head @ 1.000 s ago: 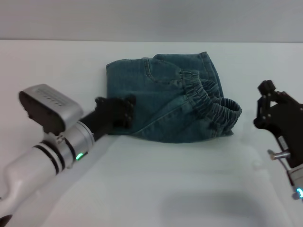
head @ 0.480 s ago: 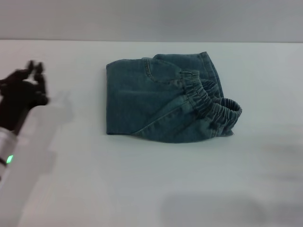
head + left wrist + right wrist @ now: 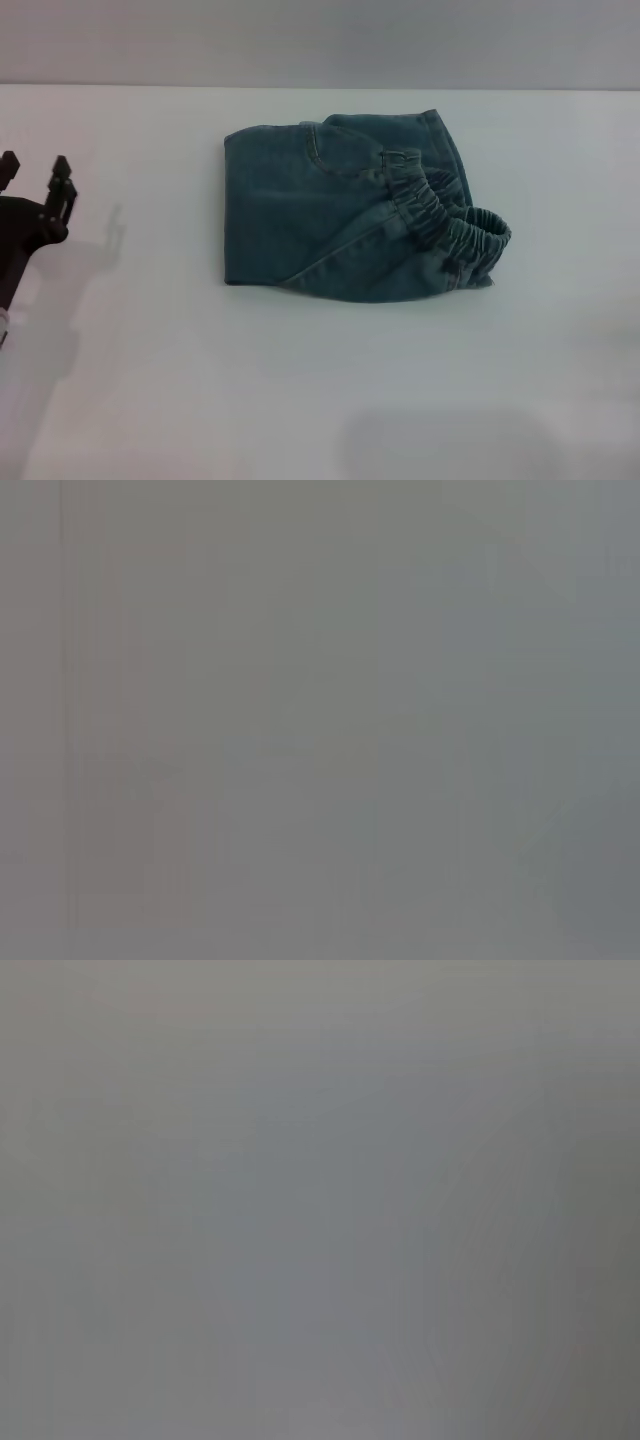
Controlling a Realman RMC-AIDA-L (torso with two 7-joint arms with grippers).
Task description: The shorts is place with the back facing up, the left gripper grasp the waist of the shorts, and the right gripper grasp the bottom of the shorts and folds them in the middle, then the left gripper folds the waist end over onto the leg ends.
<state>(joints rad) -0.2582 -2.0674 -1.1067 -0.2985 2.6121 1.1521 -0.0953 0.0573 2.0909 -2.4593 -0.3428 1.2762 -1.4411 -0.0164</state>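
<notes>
The shorts (image 3: 320, 225) lie folded into a compact blue denim bundle in the middle of the white table, in the head view. Their gathered waist (image 3: 455, 228) rests on top at the bundle's right side, and a pocket seam (image 3: 335, 150) shows near the far edge. The fold line runs along the left side. My left gripper (image 3: 35, 172) hovers at the far left edge of the view, well away from the cloth, open with nothing between its black fingers. The right gripper is out of view. Both wrist views show only plain grey.
The white table (image 3: 300, 390) stretches on all sides of the shorts. Its far edge (image 3: 320, 87) meets a grey wall behind. The left gripper casts a faint shadow (image 3: 100, 235) on the table.
The left gripper has pulled back from the shorts' left folded edge to the far left of the view. The right gripper has drawn off to the right, out of sight. The shorts have not moved.
</notes>
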